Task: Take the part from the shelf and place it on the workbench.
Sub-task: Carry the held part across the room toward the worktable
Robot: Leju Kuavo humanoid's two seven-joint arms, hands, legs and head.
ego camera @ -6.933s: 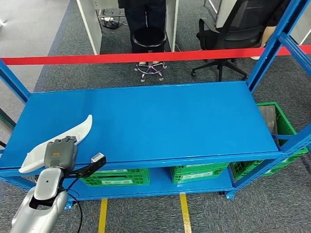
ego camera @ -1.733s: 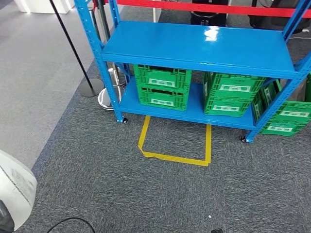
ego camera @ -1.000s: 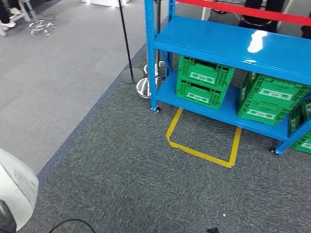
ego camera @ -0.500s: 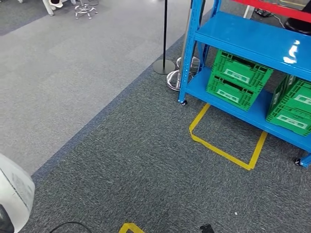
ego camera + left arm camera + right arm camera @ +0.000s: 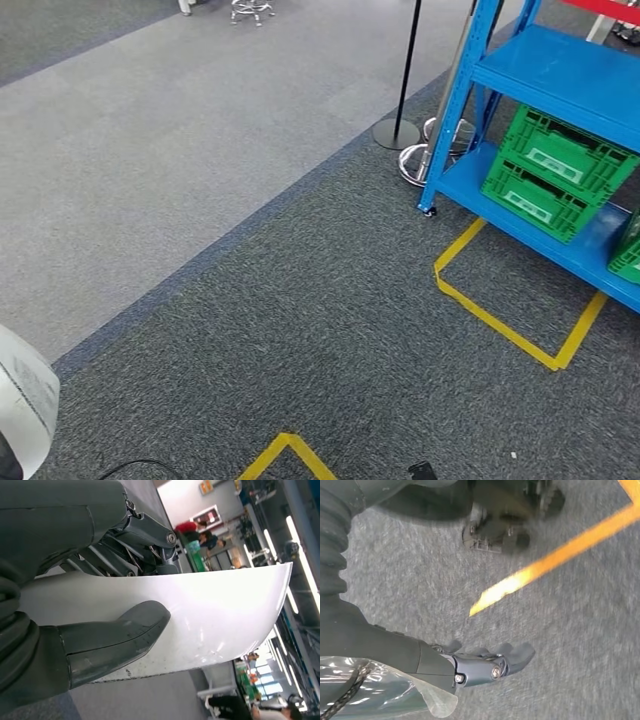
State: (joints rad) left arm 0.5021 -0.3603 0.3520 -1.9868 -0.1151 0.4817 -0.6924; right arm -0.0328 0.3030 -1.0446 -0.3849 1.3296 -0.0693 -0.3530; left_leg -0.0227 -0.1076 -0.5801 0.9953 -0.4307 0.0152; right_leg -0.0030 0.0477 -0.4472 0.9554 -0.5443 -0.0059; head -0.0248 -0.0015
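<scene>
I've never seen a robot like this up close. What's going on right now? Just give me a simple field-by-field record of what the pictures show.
Carried item: long curved glossy white plastic part
Left hand: grips the white part, thick grey thumb pressed across its face
Right hand: holds nothing, hanging over grey carpet
Shelf: blue metal shelving rack at the head view's upper right
On the rack's lower level: green plastic crates
Floor marks: yellow tape lines
Workbench: cannot be identified
Task stage: part held, not yet placed
</scene>
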